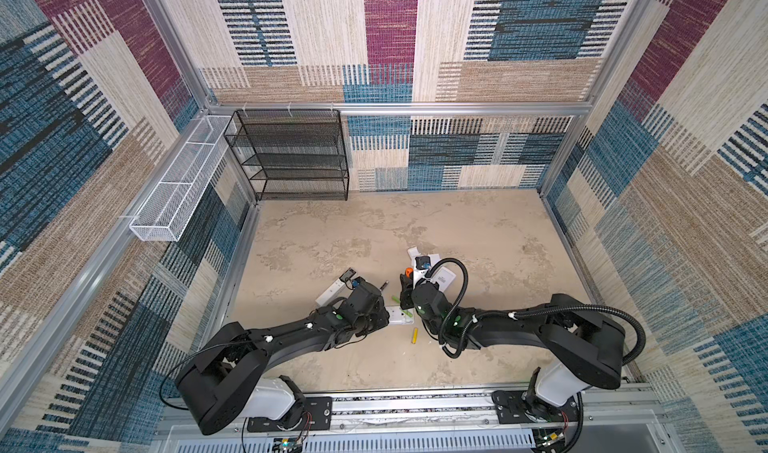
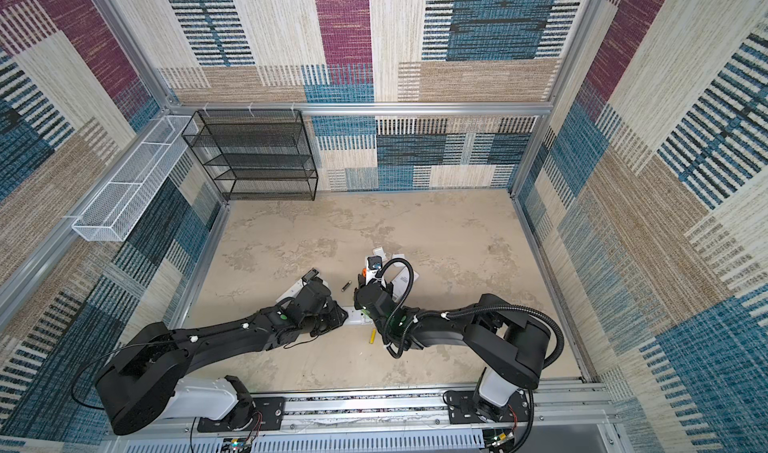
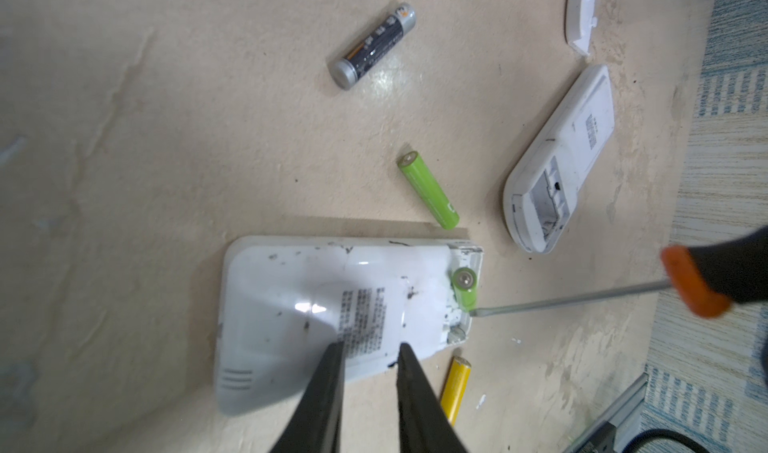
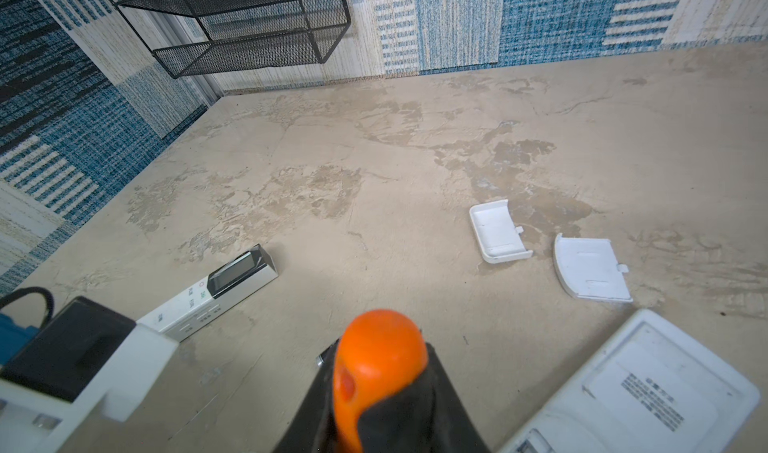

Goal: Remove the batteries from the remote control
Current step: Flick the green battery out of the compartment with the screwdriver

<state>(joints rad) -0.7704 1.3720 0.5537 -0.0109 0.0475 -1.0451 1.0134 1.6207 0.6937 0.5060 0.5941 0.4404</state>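
A white remote control [image 3: 299, 297] lies back up, its battery bay open at one end. A lime green battery [image 3: 465, 287] stands tilted up out of that bay. The screwdriver [image 3: 573, 301] has its tip at the foot of this cell, and my right gripper [image 4: 380, 388] is shut on its orange and black handle [image 4: 378, 372]. My left gripper [image 3: 370, 347] is open by a narrow gap, fingertips resting on the remote's near edge. Loose on the floor lie a green battery [image 3: 430, 191], a black battery [image 3: 372, 46] and a yellow battery [image 3: 455, 388] [image 1: 414, 336].
A second white remote [image 3: 561, 160] with an empty bay lies beside the right arm. Two white bay covers [image 4: 498, 230] [image 4: 590, 270] lie further out. A slim remote with a screen [image 4: 216, 293] sits by the left arm. A black mesh shelf [image 1: 291, 156] stands at the back left.
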